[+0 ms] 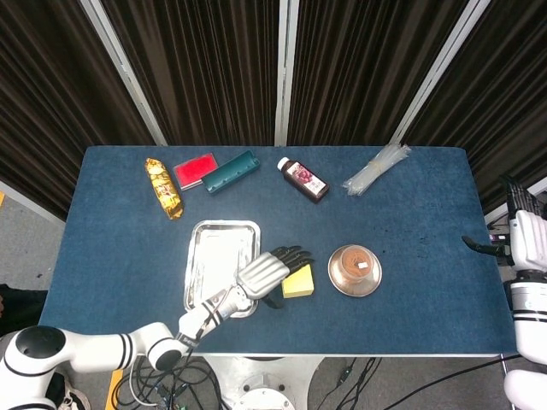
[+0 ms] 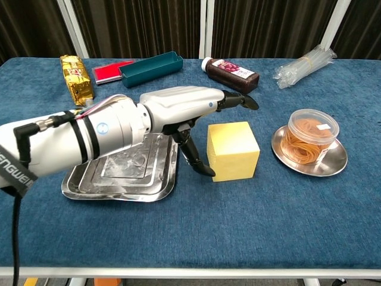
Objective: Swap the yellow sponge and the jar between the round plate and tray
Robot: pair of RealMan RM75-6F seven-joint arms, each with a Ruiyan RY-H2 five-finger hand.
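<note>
My left hand (image 2: 178, 107) hovers at the yellow sponge (image 2: 233, 150), fingers apart and holding nothing, thumb low against its 9 o'clock face; the sponge sits on the table between the tray (image 2: 83, 179) at 9 o'clock and the round plate (image 2: 309, 162) at 3 o'clock, where the jar (image 2: 312, 136) stands. If I close off-centre, the soft block may tilt or squeeze out sideways. My right hand (image 1: 528, 237) waits off the table's 3 o'clock edge, fingers spread.
</note>
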